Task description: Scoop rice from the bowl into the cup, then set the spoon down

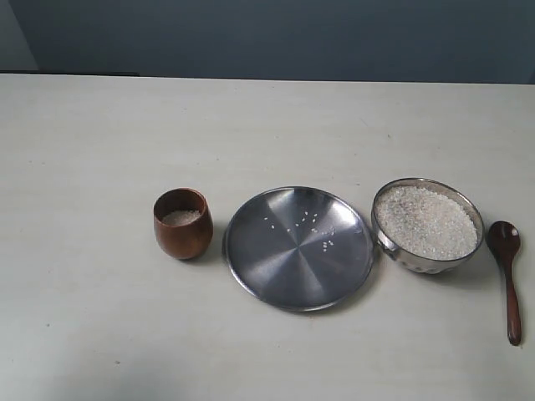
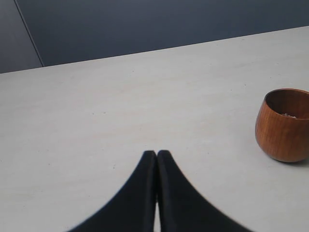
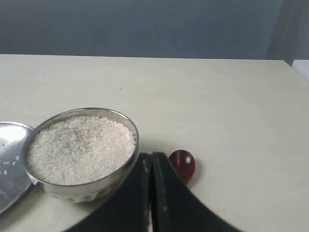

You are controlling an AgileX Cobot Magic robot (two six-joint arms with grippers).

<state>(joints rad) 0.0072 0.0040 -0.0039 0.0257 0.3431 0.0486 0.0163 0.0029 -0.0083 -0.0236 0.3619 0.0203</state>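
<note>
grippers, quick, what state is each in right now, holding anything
left gripper: closed, holding nothing.
right gripper: closed, holding nothing; the spoon lies ungripped.

The table point(image 1: 100, 334) is pale off-white with a faint streaky grain and a few tiny dark specks, and it looks flat and matte. Four things stand on it in a loose row across the nearer half. Furthest left is a small dark wooden cup point(image 1: 182, 224), upright, with a narrow strip of bare table between it and the steel plate point(image 1: 292, 276). The plate lies flat in the middle. The steel bowl point(image 1: 418, 264) sits at the plate's right edge, so close that I cannot tell whether the rims touch. Just right of the bowl and apart from it lies the wooden spoon point(image 1: 509, 276), its round end towards the far side and its handle pointing at the near edge.
</note>
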